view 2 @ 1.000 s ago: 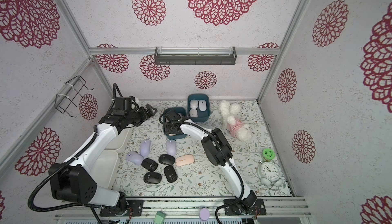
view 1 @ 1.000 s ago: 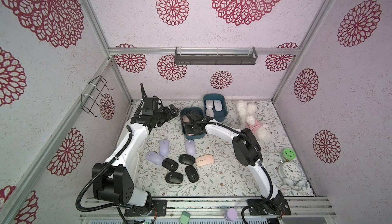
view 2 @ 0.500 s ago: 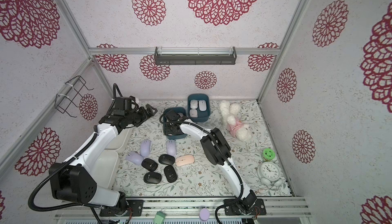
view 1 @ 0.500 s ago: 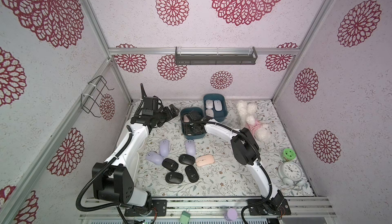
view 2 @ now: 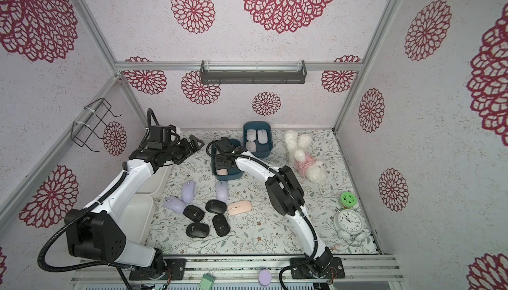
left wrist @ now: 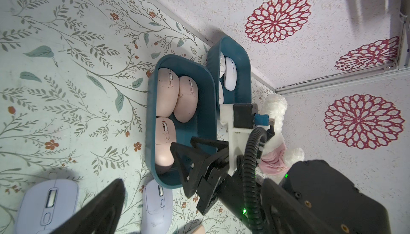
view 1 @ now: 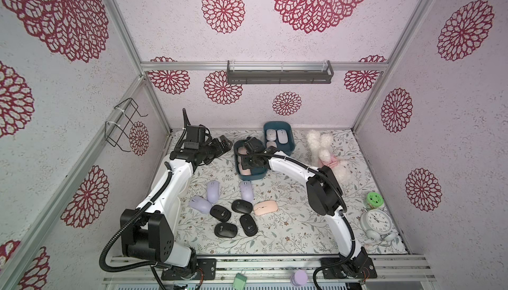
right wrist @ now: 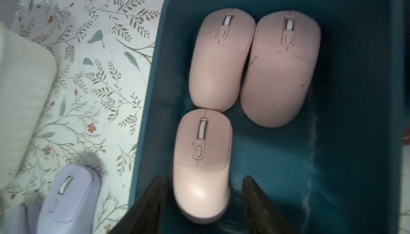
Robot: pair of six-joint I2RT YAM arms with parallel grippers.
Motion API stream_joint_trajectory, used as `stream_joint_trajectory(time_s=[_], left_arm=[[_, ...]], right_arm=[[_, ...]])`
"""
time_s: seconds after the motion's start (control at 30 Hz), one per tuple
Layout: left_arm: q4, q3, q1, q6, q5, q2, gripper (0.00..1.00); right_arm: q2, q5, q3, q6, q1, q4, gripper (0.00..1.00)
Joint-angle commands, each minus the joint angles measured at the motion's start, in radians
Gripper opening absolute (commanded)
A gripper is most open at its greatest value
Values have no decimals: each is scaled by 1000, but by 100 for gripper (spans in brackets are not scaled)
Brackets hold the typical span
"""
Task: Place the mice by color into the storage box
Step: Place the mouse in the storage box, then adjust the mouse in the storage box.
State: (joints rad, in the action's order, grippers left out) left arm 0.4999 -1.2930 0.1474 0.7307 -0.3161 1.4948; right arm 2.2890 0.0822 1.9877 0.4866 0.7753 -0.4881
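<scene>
1. The right gripper (right wrist: 203,178) hung inside a teal storage box (right wrist: 343,133). Its jaws were parted and let go, straddling a peach-pink mouse (right wrist: 200,155) with a small gap on each side.
2. Just beyond its fingertips, two more pink mice (right wrist: 221,59) lay side by side, touching.
3. The left gripper (view 1: 221,145) waited beside the box, spread wide and empty.
4. The best move was probably to rise straight up, keeping the fingers clear of the mouse and the box wall so nothing dragged. The next target would be the last pink mouse (view 1: 265,208), well behind the gripper on the table (view 1: 297,228).

Left arm (view 1: 170,189) reaches forward, jaws spread wide — right arm (view 1: 288,163) bends inward, jaws pointing down, parted.
</scene>
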Motion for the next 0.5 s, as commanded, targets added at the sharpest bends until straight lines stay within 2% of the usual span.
stream_joint_trajectory(time_s=[0.0,0.23,0.47], left_arm=[[0,-2,-6,1,-2,13,98],[5,-4,-9,-1,1,28,98],[8,-8,-12,-4,-2,33,98]], right_arm=[[2,87,50,-78,-18,-3,52],[85,114,120,-142,-30,21,46],[161,156,201,-177,-28,-10,46]])
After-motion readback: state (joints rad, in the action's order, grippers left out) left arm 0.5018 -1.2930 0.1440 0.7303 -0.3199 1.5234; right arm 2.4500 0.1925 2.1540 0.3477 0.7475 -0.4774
